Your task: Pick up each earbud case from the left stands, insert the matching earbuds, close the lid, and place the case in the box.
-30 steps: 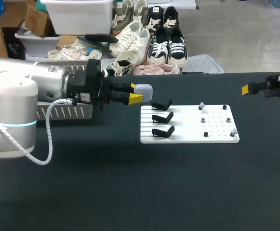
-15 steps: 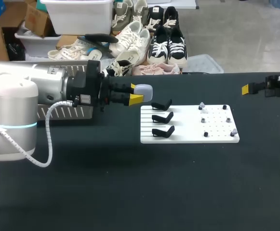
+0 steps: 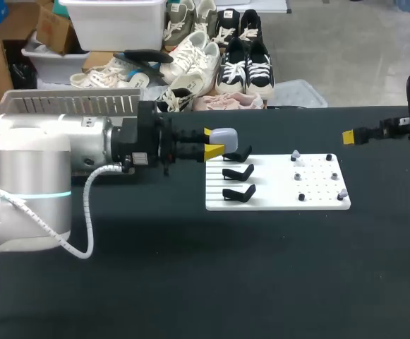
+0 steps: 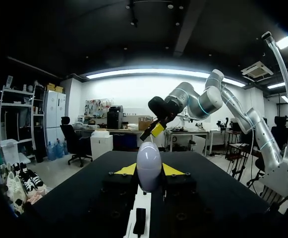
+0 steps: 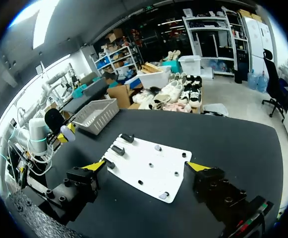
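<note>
From the head view, the white board (image 3: 275,196) lies mid-table with bare dark table (image 3: 190,282) open on its near side and out to its right. The left gripper (image 3: 214,141) hangs at the board's far-left corner, clenched on the pale earbud case (image 3: 224,135), which sits just above the rearmost of the three black stands (image 3: 238,172). Small earbuds (image 3: 296,153) sit on pegs on the board's right half. The right gripper (image 3: 353,136) hangs well off the board's far-right corner, near the table's edge. A mesh basket (image 3: 70,106) stands far left of the board, behind the left arm.

In the left wrist view, the case (image 4: 149,166) stands upright, pinched from both sides by the yellow tips, with the board's edge (image 4: 134,220) under it. The right gripper (image 4: 157,130) hangs well ahead across open tabletop.

In the right wrist view, the fingers stand wide apart and released, holding nothing, with the board (image 5: 144,168) ahead of them. Past the board's stand end, the left gripper (image 5: 63,135) holds the case (image 5: 69,134), the basket (image 5: 96,114) beyond.
</note>
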`<state>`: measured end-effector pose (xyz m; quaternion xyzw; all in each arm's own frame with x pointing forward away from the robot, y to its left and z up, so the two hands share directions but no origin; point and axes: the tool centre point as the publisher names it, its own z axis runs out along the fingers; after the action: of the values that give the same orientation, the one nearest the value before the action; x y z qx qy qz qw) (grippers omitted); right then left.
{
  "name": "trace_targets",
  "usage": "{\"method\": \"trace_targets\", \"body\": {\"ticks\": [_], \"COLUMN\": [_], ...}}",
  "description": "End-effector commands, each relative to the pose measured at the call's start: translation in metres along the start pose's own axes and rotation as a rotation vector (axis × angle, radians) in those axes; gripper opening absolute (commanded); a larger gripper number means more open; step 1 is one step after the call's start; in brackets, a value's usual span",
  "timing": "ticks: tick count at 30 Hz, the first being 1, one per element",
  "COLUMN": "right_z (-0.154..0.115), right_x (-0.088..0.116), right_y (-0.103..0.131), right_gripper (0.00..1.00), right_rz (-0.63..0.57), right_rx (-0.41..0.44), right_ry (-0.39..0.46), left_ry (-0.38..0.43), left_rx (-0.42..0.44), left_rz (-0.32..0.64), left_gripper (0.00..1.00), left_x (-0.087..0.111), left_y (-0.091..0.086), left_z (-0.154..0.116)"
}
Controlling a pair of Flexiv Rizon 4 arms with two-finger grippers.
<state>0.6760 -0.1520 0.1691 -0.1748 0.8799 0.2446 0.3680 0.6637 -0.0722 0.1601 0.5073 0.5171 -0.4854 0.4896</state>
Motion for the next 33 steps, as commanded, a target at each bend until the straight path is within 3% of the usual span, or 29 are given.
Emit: {"method": "trace_targets", "body": {"ticks": [1, 7, 15, 33], "right_z": [-0.020, -0.029, -0.028, 0.004], "right_x": [0.005, 0.004, 0.007, 0.008], "right_y": [0.021, 0.057, 0.100, 0.154], "right_gripper": [1.00, 1.00, 1.00, 1.00], "right_rz": [-0.039, -0.116, -0.270, -0.365], "right_rx": [-0.021, -0.073, -0.075, -0.145], "right_ry": [-0.024, -0.044, 0.013, 0.086], "left_ry": [-0.002, 0.000, 0.006, -0.009], "left_rx": [0.019, 0.072, 0.112, 0.139], "left_rz": [0.007, 0.001, -0.001, -0.001], "left_gripper": [0.00, 0.00, 0.00, 0.00], "left_x": [0.000, 0.004, 0.008, 0.012], "left_y": [0.000, -0.005, -0.006, -0.012], "left_z": [0.010, 0.021, 0.030, 0.036]}}
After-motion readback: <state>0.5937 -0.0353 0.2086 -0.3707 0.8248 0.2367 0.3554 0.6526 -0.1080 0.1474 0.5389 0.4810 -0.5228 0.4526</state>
